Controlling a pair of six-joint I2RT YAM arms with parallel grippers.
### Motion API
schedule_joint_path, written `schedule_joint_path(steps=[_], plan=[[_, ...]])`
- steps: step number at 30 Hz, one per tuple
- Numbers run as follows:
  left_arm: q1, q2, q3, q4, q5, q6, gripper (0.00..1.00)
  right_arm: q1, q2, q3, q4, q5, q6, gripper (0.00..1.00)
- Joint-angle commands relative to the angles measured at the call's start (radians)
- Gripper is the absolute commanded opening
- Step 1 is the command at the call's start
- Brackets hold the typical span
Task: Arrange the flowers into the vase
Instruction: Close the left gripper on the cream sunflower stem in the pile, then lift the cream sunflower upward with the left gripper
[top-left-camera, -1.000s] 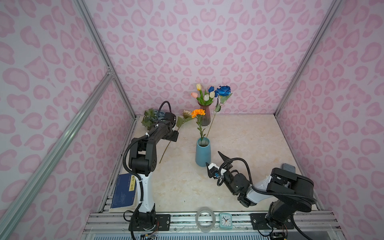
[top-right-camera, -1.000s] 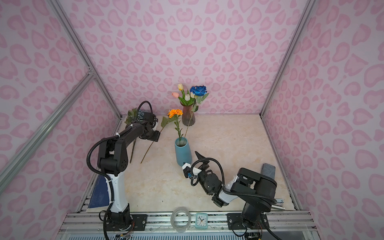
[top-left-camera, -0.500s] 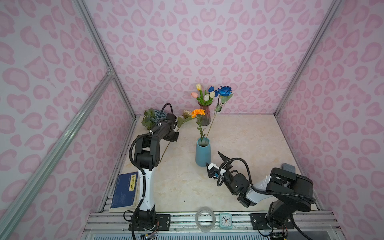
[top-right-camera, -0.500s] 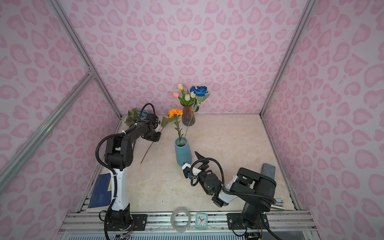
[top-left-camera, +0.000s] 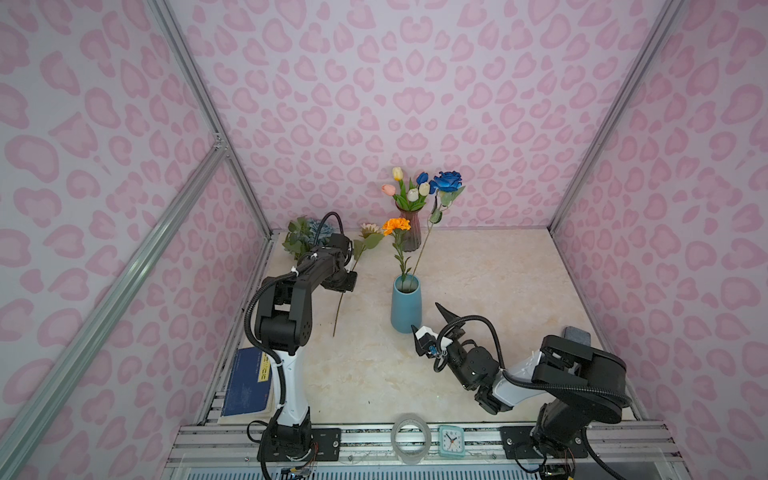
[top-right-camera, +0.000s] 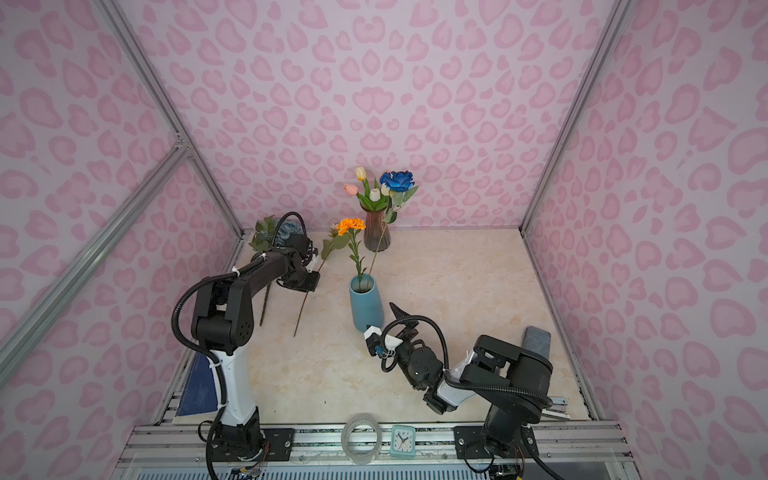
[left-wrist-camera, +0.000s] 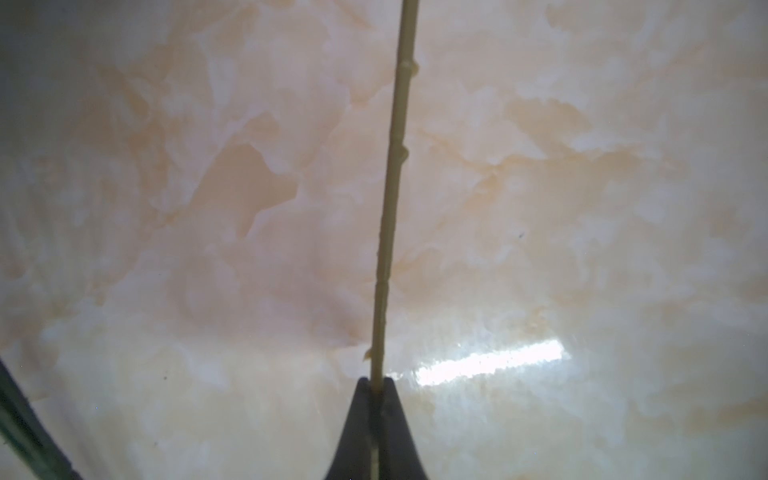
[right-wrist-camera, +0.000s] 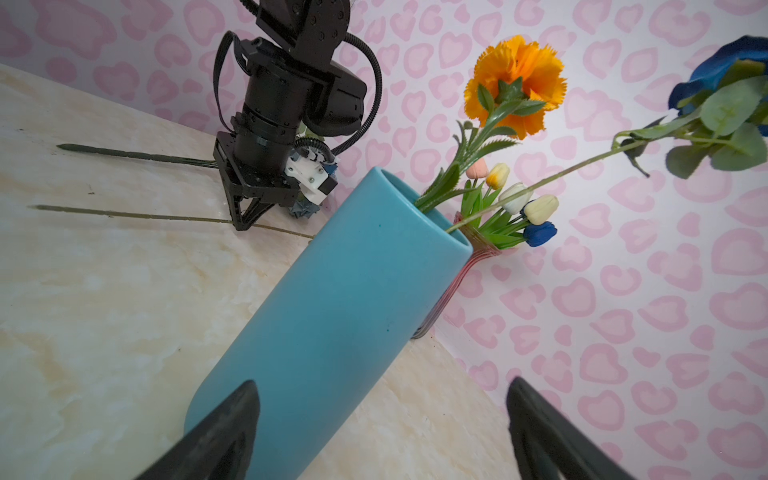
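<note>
A teal vase (top-left-camera: 405, 307) (top-right-camera: 365, 305) (right-wrist-camera: 332, 311) stands mid-table and holds an orange bloom (top-left-camera: 395, 225) and a long-stemmed vivid blue rose (top-left-camera: 446, 180). Behind it, small tulips (top-left-camera: 409, 193) fill a pink glass vase (top-left-camera: 410, 239). A beige daisy (top-left-camera: 369, 229) lies on the table at the left. My left gripper (left-wrist-camera: 376, 380) (right-wrist-camera: 245, 226) is shut on its thin stem (left-wrist-camera: 390, 199), low against the table. A dusty-blue rose bunch (top-left-camera: 316, 230) lies in the back left corner. My right gripper (top-left-camera: 426, 318) (right-wrist-camera: 380, 382) stands open beside the teal vase's base, holding nothing.
A blue book (top-left-camera: 249, 382) lies at the front left edge. A tape roll (top-left-camera: 409, 434) and a small clock (top-left-camera: 451, 440) sit on the front rail. A grey block (top-left-camera: 575, 334) rests at the right wall. Pink patterned walls close in three sides.
My left gripper has closed on the daisy's stem, and the left arm has shifted a little. The right arm has not moved.
</note>
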Motion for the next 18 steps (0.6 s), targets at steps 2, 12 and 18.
schedule_joint_path(steps=[2, 12, 18], plan=[[0.001, -0.073, -0.055, 0.067, 0.022, -0.024, 0.03, 0.002, 0.014, 0.008, 0.038, 0.000, 0.007, 0.92], [0.000, -0.339, -0.367, 0.454, 0.106, -0.044, 0.03, -0.013, 0.013, 0.018, 0.038, 0.009, 0.034, 0.92], [-0.011, -0.506, -0.500, 0.662, 0.191, -0.062, 0.03, -0.014, 0.006, 0.013, 0.038, 0.017, 0.034, 0.92]])
